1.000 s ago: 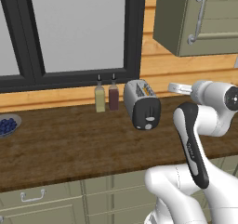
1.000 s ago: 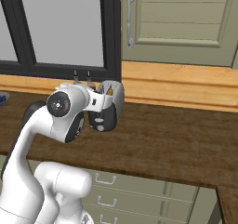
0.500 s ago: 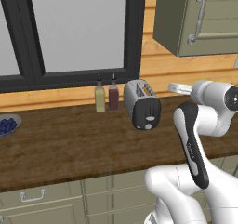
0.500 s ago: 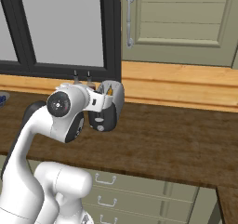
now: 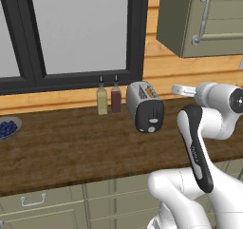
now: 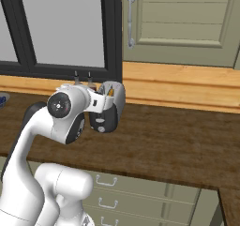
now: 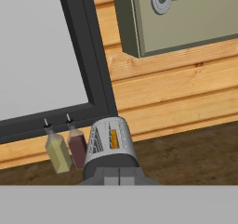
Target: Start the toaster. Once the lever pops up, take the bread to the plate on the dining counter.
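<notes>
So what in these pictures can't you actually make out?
- Gripper: in the right base view, the arm's own wrist covers it; open or shut cannot be told.
- Toaster lever: in the left base view, too small to tell whether it is up or down.
- Bread: in the hand view, just an orange sliver in one slot.
- Bowl of blueberries: cut off by the left base view's left edge.

Toaster (image 5: pixel 144 107) on counter (image 5: pixel 71 149), two bottles (image 5: pixel 108 99) just left, bowl (image 5: pixel 8 128) far left, bread (image 7: pixel 114 138) seemingly in slot
</notes>
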Controlling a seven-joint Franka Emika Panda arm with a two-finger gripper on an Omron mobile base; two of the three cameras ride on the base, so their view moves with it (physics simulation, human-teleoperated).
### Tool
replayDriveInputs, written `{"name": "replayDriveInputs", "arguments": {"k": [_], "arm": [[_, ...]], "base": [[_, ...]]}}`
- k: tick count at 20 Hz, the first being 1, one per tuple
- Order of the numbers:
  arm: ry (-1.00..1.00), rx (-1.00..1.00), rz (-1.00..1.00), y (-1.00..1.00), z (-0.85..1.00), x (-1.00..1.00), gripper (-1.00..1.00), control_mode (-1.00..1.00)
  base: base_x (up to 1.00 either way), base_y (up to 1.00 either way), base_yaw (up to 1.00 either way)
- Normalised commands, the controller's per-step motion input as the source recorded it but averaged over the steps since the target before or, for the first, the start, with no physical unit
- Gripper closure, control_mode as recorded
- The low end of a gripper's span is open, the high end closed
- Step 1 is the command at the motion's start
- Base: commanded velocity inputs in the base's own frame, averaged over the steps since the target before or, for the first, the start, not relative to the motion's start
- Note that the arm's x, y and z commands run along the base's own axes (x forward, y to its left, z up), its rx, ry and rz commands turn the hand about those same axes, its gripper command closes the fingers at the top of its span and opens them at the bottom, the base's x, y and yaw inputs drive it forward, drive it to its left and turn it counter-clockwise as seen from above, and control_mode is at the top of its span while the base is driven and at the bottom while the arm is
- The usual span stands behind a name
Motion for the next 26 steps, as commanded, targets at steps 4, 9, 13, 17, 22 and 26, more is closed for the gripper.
{"name": "replayDriveInputs", "arguments": {"k": [4,9,13,17,22,26], "arm": [[0.0,0.0,0.0,0.0,0.0,0.0,1.0,-1.0],[0.0,0.0,0.0,0.0,0.0,0.0,1.0,-1.0],[0.0,0.0,0.0,0.0,0.0,0.0,1.0,-1.0],[0.0,0.0,0.0,0.0,0.0,0.0,1.0,-1.0],[0.0,0.0,0.0,0.0,0.0,0.0,1.0,-1.0],[0.0,0.0,0.0,0.0,0.0,0.0,1.0,-1.0]], "base": [[0.0,0.0,0.0],[0.0,0.0,0.0],[0.0,0.0,0.0],[0.0,0.0,0.0],[0.0,0.0,0.0],[0.0,0.0,0.0]]}}
